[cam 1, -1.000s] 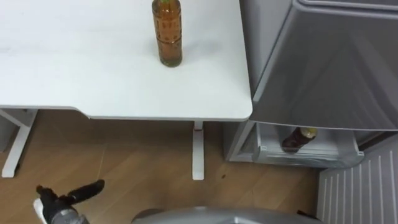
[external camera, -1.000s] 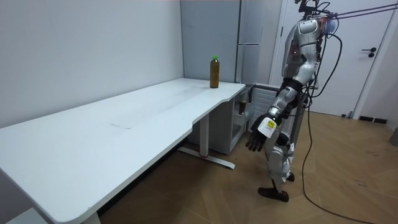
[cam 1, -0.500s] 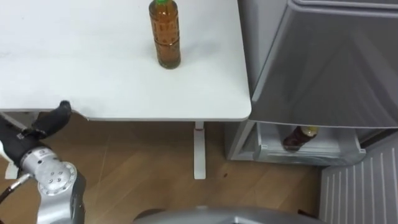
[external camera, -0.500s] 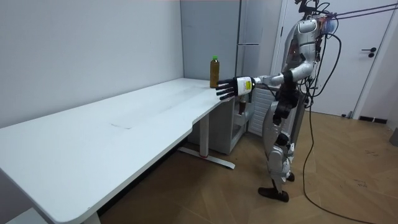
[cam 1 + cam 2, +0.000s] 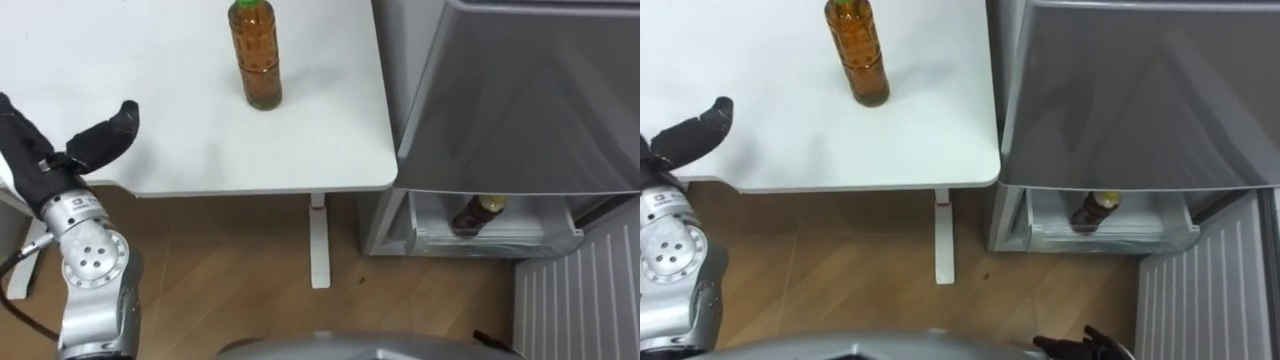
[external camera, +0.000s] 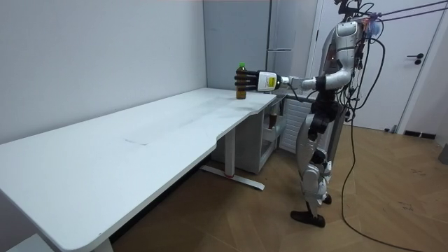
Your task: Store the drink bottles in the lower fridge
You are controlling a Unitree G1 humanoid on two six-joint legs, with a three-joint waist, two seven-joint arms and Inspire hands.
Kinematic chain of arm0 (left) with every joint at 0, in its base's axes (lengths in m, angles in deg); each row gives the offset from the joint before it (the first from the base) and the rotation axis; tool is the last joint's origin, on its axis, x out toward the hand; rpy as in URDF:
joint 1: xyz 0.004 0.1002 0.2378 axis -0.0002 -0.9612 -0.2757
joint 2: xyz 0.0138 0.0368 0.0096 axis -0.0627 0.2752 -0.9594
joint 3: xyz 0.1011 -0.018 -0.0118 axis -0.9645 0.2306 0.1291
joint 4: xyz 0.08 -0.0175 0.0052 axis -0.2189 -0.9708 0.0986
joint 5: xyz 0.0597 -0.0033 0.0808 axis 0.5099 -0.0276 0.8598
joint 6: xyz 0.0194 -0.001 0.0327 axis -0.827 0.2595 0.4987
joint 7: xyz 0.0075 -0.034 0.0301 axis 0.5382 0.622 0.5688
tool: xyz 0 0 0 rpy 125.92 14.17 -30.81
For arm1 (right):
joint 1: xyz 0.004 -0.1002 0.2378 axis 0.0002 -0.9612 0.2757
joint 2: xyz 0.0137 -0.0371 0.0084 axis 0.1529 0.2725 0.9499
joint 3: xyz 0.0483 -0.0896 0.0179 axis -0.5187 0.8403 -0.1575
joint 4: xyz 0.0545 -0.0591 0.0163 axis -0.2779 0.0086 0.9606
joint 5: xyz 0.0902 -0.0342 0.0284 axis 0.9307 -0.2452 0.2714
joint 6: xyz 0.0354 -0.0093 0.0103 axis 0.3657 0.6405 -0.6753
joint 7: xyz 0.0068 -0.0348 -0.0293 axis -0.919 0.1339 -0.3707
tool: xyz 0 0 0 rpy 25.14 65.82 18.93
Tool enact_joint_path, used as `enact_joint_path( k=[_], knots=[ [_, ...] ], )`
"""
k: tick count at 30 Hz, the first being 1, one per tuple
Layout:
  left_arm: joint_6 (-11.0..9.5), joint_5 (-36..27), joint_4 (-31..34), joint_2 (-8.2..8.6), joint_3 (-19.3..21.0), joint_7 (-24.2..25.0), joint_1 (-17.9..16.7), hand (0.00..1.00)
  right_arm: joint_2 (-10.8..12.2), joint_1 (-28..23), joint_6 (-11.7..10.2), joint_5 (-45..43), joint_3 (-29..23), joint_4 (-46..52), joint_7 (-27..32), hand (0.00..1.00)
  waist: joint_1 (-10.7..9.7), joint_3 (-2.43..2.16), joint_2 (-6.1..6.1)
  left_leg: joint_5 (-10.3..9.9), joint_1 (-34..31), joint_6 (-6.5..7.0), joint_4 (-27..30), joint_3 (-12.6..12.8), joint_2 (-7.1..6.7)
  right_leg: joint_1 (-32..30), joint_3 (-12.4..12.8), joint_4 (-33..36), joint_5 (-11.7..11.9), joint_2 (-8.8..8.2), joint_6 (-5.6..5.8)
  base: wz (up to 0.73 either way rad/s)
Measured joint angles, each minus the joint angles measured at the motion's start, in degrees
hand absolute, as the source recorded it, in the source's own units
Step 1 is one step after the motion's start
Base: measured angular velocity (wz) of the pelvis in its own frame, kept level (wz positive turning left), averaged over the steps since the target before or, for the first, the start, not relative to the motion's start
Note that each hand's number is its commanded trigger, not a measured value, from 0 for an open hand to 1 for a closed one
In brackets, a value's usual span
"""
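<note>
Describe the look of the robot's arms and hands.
The left hand is black, with a small white tag on its back. The left arm is silver-grey metal with a round, screw-dotted joint cap and a dark cable alongside. The right hand is dark too.

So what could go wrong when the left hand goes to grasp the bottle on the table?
The tall upright bottle could tip if the fingers of the open left hand strike it sideways before closing. It stands toward the right end of the table, so it might then roll off. A second bottle already in the lower fridge may get bumped later.
</note>
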Motion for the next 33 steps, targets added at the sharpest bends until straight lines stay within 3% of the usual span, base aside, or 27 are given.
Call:
enact_joint_path(
  k=[7, 8, 11, 21, 28, 33],
  knots=[
    [0.0, 0.4, 1.5, -0.03, -1.4, 6.0, 1.2, 0.00, 0.2, 0.5, -0.1, -0.3, -0.4, -0.3, -0.6, 0.00, -1.6, 0.20, -0.13, 0.0, 0.5, 0.00, 0.1, 0.2, -0.01, 0.0, 0.3, 0.0, 0.1, 0.00, 0.04, -0.01],
    [0.0, 0.7, 1.5, -0.17, -1.8, 6.6, 1.6, 0.00, 0.2, 0.4, -0.1, -0.3, -0.6, -0.4, -0.6, 0.00, -1.6, 0.42, -0.03, 0.0, 0.6, 0.00, 0.1, 0.4, 0.00, 0.0, 0.4, 0.0, 0.1, 0.00, 0.04, -0.07],
    [0.0, 1.4, 1.6, -0.92, -2.4, 8.3, 1.9, 0.00, 0.2, 0.4, -0.8, -0.8, -1.0, -0.5, -0.4, 0.00, -2.2, 0.53, 0.17, 0.0, 1.0, 0.00, -0.4, 1.0, 0.03, 0.0, 0.9, -0.1, 0.1, 0.01, 0.05, -0.11],
    [0.0, 1.1, 1.3, -1.67, -7.8, 11.1, 3.4, 0.00, 0.4, 0.5, -1.9, -1.5, -0.9, -0.2, 1.6, 0.00, -3.6, 0.52, 0.00, 0.0, 2.0, 0.01, -1.7, 3.0, 0.06, -0.9, 3.5, -0.1, 0.2, 0.10, 0.22, -0.12],
    [0.4, 0.9, -0.7, -1.72, -8.9, 13.3, 4.1, 0.00, 0.5, 0.5, -1.8, -2.1, -0.4, -0.2, 3.7, 0.00, -4.6, 0.60, -0.36, 0.0, 3.0, 0.00, -2.2, 4.1, 0.19, -0.8, 4.7, 0.0, 0.3, 0.18, 0.18, -0.11],
    [3.0, -5.2, -0.7, -1.72, -8.9, 15.1, 4.6, 0.00, 0.5, 0.5, 0.2, -2.9, -0.5, -0.2, 5.2, 0.00, -4.8, 0.43, -0.15, 0.0, 3.1, 0.02, -2.1, 4.4, 0.29, -0.8, 4.8, -0.1, 0.8, 0.21, 0.21, -0.03]
  ],
)
